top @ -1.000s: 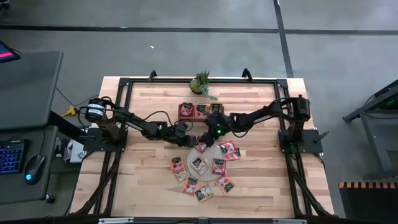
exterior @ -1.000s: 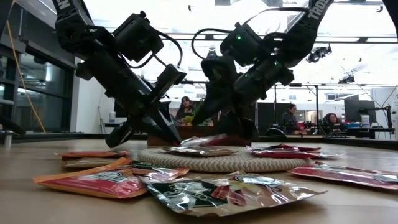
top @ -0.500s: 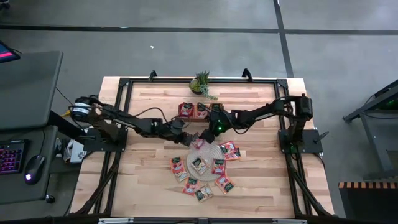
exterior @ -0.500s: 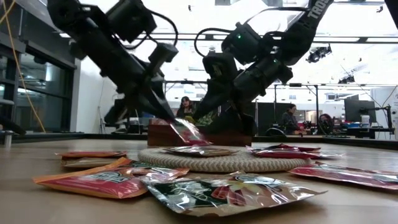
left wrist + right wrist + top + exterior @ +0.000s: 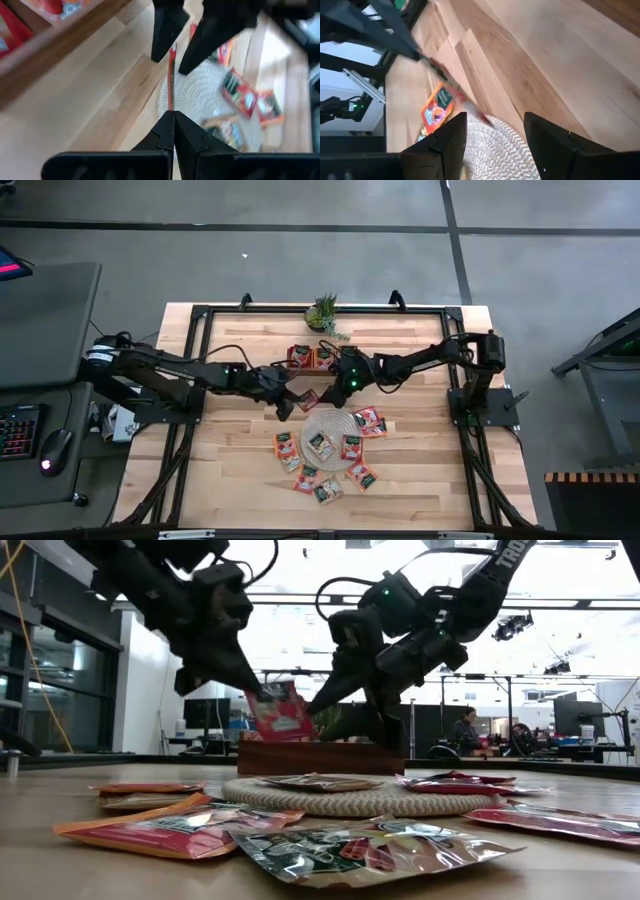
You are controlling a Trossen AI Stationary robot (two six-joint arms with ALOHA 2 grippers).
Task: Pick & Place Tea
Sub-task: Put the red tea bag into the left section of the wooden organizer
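Note:
My left gripper (image 5: 293, 402) is shut on one orange-red tea sachet (image 5: 280, 712), which hangs above the table between the round woven mat (image 5: 336, 442) and the wooden tray (image 5: 305, 368). In the left wrist view the sachet (image 5: 171, 75) shows edge-on beyond the fingertips. My right gripper (image 5: 330, 388) stands open just right of it, over the mat's far edge, with nothing between its fingers (image 5: 451, 136). Several more sachets (image 5: 322, 445) lie flat on the mat and around it. Others lie in the tray. My left gripper pinches the sachet's upper edge (image 5: 170, 106) between its two fingers. They come slanting down from the table's left. The sachet hangs upright below the fingertips (image 5: 250, 688), lifted clear of the mat and the table.
A small potted plant (image 5: 325, 312) stands at the table's far edge behind the tray. Loose sachets (image 5: 370, 848) lie on the bare wood toward the near edge. A black frame (image 5: 200, 320) runs round the table. People sit in the room behind.
My left gripper has risen and drawn back toward the table's left, rolling its wrist as it went. The sachet has come up off the mat with it. It was lying flat and now hangs upright.

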